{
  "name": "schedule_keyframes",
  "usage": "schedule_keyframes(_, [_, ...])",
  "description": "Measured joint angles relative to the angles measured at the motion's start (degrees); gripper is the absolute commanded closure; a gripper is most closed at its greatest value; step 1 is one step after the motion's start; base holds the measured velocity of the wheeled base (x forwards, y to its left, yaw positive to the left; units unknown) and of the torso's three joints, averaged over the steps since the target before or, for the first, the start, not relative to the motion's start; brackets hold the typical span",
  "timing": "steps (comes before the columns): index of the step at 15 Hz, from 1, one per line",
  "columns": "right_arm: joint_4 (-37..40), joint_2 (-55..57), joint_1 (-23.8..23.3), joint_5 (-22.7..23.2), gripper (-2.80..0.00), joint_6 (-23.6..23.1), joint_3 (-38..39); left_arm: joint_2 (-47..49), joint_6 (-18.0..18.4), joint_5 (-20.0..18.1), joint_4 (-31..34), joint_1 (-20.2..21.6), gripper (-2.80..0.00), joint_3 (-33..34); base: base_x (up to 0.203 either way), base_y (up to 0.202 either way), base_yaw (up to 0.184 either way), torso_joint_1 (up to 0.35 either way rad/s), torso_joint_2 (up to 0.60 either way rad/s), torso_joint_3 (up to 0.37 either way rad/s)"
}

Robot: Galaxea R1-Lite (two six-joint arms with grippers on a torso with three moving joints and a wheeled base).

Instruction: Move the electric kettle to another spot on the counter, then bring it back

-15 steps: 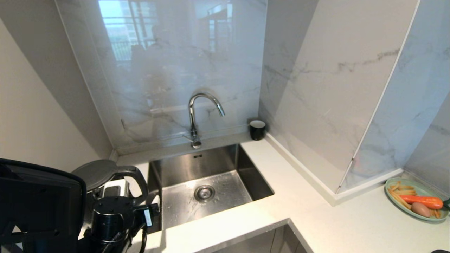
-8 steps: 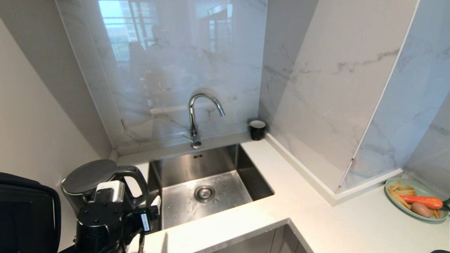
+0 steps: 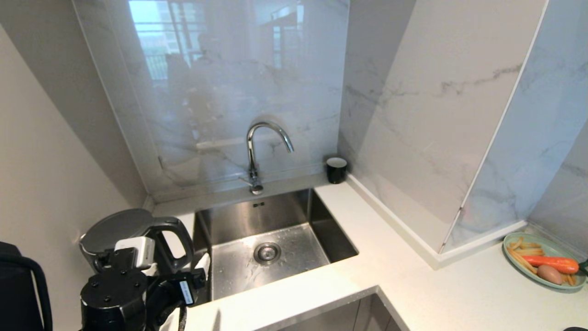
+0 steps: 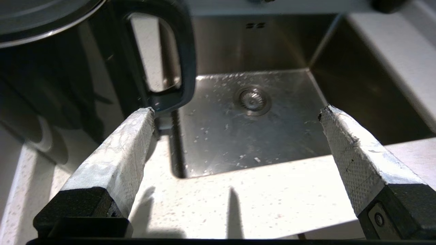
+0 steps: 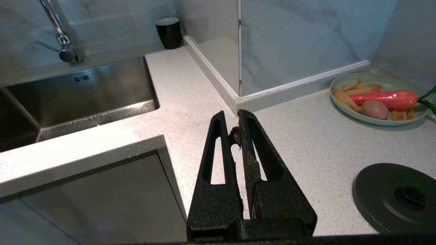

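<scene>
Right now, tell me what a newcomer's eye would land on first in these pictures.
The glossy black electric kettle on the counter left of the steel sink, with the left gripper open beside its handle. Far right, a green plate of carrot, egg and fries adds colour.

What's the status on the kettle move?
Left gripper open, empty, beside the kettle handle. Right gripper shut, parked. Electric kettle on counter left of sink. Nothing blocking.
</scene>
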Motion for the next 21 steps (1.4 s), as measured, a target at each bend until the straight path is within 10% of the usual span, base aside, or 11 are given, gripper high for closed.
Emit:
schedule_keyframes(10, [0.0, 0.0, 0.0, -0.02, 0.0, 0.0, 0.0, -4.87, 1.59, 2.52, -0.01, -4.53, -2.8, 0.0, 0.0, 0.0, 0.0, 0.0, 0.0, 0.0])
schedule_keyframes(11, [0.0, 0.0, 0.0, -0.02, 0.0, 0.0, 0.0, -5.12, 2.08, 2.53, 0.0, -4.53, -2.11, 0.0, 0.0, 0.0, 0.0, 0.0, 0.0, 0.0])
schedule_keyframes(12, [0.0, 0.0, 0.0, -0.02, 0.0, 0.0, 0.0, -5.41, 2.85, 2.5, -0.02, -4.53, 0.0, 0.0, 0.0, 0.0, 0.0, 0.0, 0.0, 0.0])
schedule_keyframes(21, [0.0, 0.0, 0.02, -0.02, 0.0, 0.0, 0.0, -10.78, 7.61, 3.09, 0.0, -3.89, 0.0, 0.0, 0.0, 0.0, 0.0, 0.0, 0.0, 0.0])
